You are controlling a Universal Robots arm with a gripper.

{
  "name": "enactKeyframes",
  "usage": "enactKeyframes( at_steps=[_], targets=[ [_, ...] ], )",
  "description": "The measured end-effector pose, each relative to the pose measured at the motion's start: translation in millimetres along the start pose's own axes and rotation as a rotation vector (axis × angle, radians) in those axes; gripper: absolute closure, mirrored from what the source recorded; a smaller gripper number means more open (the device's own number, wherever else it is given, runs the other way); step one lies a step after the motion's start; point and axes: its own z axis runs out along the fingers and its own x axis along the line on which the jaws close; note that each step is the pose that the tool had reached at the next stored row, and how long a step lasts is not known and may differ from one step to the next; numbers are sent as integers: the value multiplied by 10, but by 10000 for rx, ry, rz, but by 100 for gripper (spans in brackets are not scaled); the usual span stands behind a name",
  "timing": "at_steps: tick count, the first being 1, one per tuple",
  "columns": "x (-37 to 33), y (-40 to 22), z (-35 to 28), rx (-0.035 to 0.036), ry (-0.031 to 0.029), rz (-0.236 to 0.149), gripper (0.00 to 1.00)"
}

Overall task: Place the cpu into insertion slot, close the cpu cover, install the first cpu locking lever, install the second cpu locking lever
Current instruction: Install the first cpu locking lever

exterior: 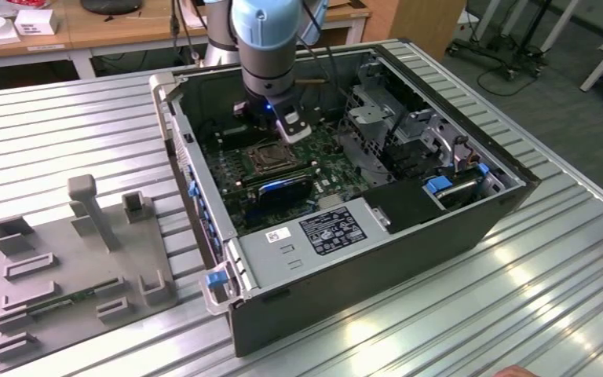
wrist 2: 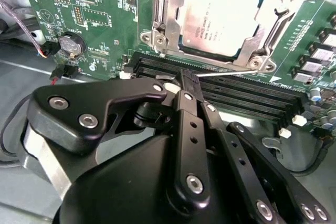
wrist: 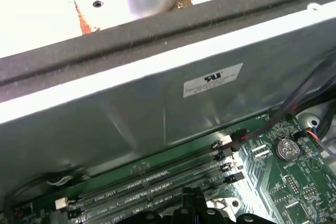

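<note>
I see little room — case wall (wrist: 157, 108) close beside the gripper (wrist 2: 188, 80), fingers pinched together on a thin lever (wrist 2: 231, 73); the cpu (wrist 2: 223, 22) sits in its insertion slot (wrist 2: 167, 30), upper middle.

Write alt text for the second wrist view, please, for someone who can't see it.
A black gripper, fingers together, touches a thin wire lever beside black memory slots. Beyond sits the cpu in its socket, framed by the silvery cpu cover, on a green circuit board.

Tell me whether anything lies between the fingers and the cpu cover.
Nothing visible does. In the second wrist view the fingers hang over the black memory slots, right beside the cpu cover, which already lies around the cpu.
</note>
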Motion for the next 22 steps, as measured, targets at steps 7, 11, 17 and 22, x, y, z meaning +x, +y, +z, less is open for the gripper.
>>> enactKeyframes(
  at_steps=[7,11,17,22],
  targets=[
    [4,7,3,50,-73,124,89],
    [17,37,15,62,-119,226,89],
    [21,45,19,72,-171,337,89],
    [24,53,23,80,-203,410,89]
  ],
)
